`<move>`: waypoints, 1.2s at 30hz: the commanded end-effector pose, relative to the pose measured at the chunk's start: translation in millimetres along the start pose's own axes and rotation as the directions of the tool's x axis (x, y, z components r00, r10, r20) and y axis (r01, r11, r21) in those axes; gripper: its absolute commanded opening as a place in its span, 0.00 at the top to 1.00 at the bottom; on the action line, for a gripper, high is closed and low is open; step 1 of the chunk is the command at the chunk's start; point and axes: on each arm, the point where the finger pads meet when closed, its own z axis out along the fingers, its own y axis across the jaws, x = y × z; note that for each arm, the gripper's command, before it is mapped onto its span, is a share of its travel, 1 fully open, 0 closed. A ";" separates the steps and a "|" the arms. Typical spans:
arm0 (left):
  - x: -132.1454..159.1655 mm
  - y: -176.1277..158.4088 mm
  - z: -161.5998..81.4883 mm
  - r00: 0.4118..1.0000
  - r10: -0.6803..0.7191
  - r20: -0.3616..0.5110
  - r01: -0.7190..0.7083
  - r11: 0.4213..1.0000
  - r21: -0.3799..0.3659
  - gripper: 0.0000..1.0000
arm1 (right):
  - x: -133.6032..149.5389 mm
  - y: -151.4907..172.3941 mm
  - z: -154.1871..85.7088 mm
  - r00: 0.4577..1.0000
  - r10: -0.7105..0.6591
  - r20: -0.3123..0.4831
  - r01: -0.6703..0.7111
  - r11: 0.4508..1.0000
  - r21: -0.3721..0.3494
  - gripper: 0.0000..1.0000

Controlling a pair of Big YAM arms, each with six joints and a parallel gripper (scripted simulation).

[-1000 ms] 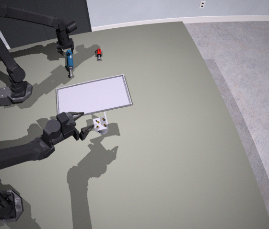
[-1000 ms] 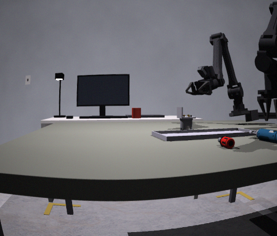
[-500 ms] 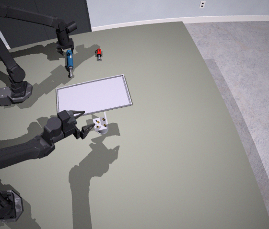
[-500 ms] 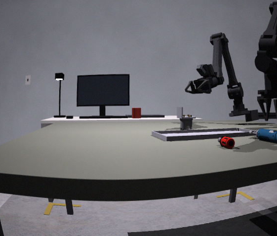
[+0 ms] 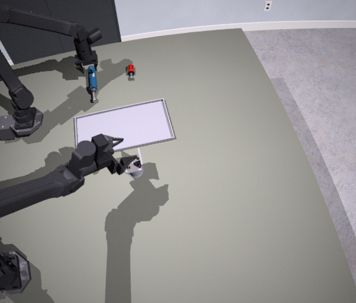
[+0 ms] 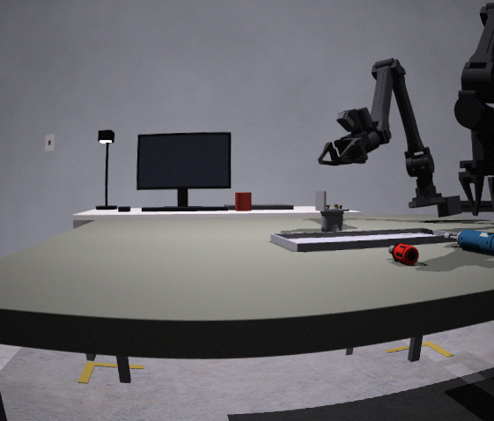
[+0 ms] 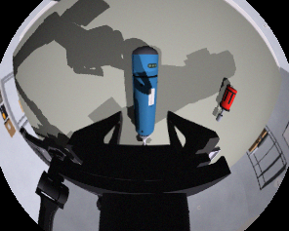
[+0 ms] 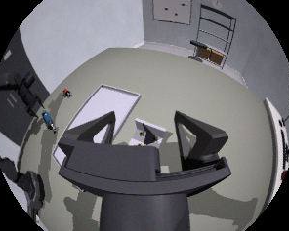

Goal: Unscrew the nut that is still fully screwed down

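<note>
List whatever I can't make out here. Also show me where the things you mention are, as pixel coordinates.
- Nuts [image 5: 129, 167] [image 6: 336, 206] [image 8: 142, 134], every view showing them: too small to tell which is fully down.
- Electric nut driver [image 5: 92, 78] [image 6: 482, 241] [image 7: 144, 103] [image 8: 47, 117], left wrist view: tip hidden by left hand [image 5: 89, 69] [image 6: 486, 213] [image 7: 144, 115] [image 8: 41, 112].
- Bracket [image 5: 140, 156] [image 6: 320, 200] [image 8: 153, 126], top view: partly covered by right hand [image 5: 129, 148] [image 6: 342, 162] [image 8: 144, 114].
</note>
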 end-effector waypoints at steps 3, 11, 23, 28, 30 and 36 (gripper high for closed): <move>-6.9 -11.5 -9.7 1.000 -0.002 0.018 0.001 1.000 0.026 0.35 | -20.6 -7.9 31.2 0.999 0.043 -0.023 -0.042 0.999 0.031 0.14; -6.9 -11.5 -9.7 1.000 -0.002 0.018 0.001 1.000 0.026 0.35 | -29.9 -8.8 57.1 0.994 0.074 -0.080 -0.070 0.996 0.053 0.14; -6.9 -11.5 -9.7 1.000 -0.002 0.018 0.001 1.000 0.026 0.35 | -41.1 -12.4 81.5 0.984 0.110 -0.142 -0.099 0.991 0.087 0.14; -6.9 -11.5 -9.7 1.000 -0.002 0.018 0.001 1.000 0.026 0.35 | -46.6 -13.8 93.7 0.977 0.129 -0.172 -0.112 0.988 0.103 0.14; -6.9 -11.5 -9.7 1.000 -0.002 0.018 0.001 1.000 0.026 0.35 | -46.6 -13.7 93.7 0.977 0.129 -0.172 -0.112 0.988 0.103 0.14; -6.9 -11.5 -9.7 1.000 -0.002 0.018 0.001 1.000 0.026 0.35 | -52.3 -16.6 103.2 0.968 0.147 -0.201 -0.124 0.984 0.124 0.14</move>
